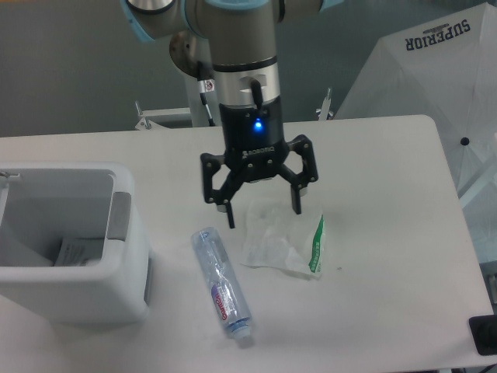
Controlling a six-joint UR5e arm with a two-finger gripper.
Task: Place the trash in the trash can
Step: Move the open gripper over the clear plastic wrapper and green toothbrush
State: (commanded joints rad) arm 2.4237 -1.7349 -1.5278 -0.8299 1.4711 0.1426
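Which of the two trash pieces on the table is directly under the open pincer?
The crumpled clear wrapper with the green edge strip. The open pincer hangs right over it, while the bottle with the purple-red label lies off to the side, nearer the trash can.

Robotics lab, UR arm (233, 47) at white table (373, 295), photo umbrella (419, 70)

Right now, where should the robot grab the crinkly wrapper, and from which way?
Probably from straight above, at the bunched clear middle of the wrapper. It lies flat and crumpled on the table, so only the raised folds give the fingers something to pinch. The open gripper hangs just over its far edge. The green strip looks thin and flat, harder to catch.
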